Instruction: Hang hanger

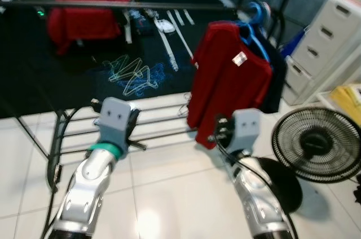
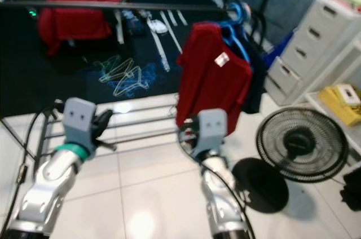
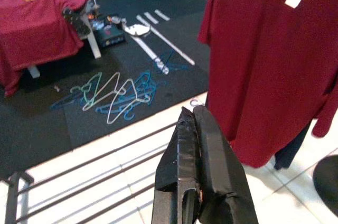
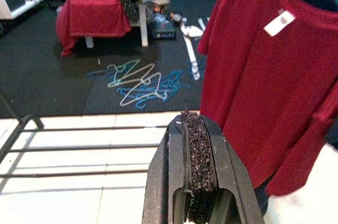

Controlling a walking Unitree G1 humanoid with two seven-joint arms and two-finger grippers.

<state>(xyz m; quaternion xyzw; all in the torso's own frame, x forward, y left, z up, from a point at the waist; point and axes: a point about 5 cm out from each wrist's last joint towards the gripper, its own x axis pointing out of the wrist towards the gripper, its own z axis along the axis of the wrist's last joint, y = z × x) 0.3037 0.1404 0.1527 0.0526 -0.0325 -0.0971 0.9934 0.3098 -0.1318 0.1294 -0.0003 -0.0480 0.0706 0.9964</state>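
Both claws closed, empty; red shirt [image 1: 228,81] on blue hanger [image 1: 255,25]

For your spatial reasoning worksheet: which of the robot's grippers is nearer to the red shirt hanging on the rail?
Right. The right gripper is just before the red shirt's lower hem, while the left gripper is off to the shirt's left, before the rack's low bars.

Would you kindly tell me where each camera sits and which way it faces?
Left eye view: on the head, looking forward and down at the red shirt on the rack rail; both silver arms show.
Right eye view: its stereo twin, same scene.
Left wrist view: along the shut left pincer toward the shirt.
Right wrist view: along the shut right pincer.
All share the shirt and the loose hangers on the floor.
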